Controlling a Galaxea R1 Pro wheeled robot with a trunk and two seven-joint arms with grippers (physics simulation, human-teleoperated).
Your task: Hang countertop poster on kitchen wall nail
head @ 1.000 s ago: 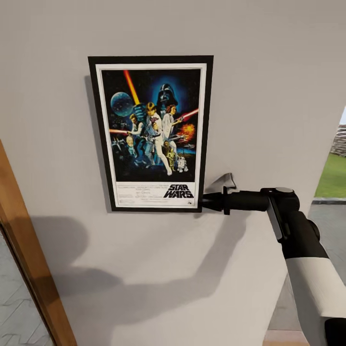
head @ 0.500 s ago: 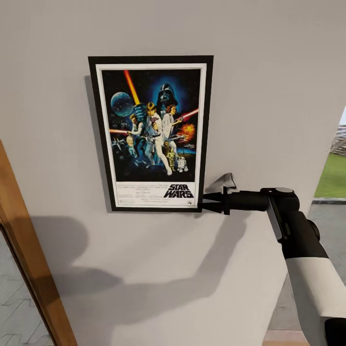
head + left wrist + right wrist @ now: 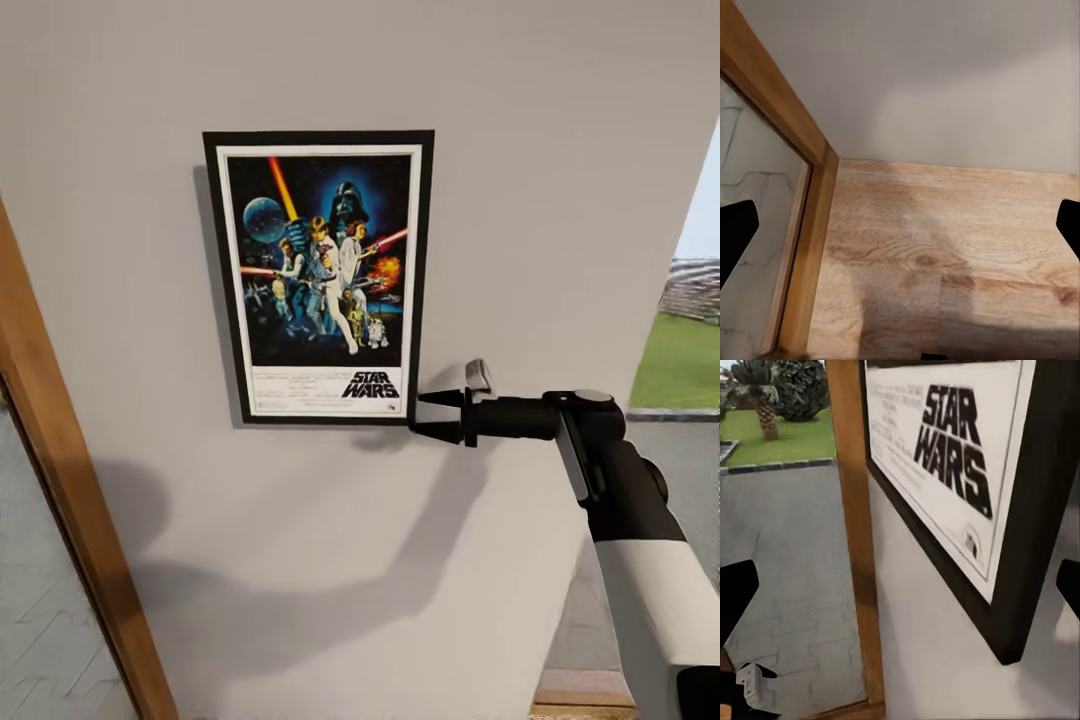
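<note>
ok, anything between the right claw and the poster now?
Nothing visible. The right claw sits open just off the poster's lower right corner, with only bare wall in the gap. The poster hangs flat on the wall; the nail itself is not visible.

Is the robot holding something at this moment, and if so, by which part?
Nothing is held. The right hand is open, just clear of the poster's lower right corner; the left hand is open over the wooden floor.

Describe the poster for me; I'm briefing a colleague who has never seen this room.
Start at the plain light-grey wall right of the wooden door frame. The poster hangs upright there, its lower right corner beside the open right gripper. Its black frame, white border and "STAR WARS" title set it apart.
</note>
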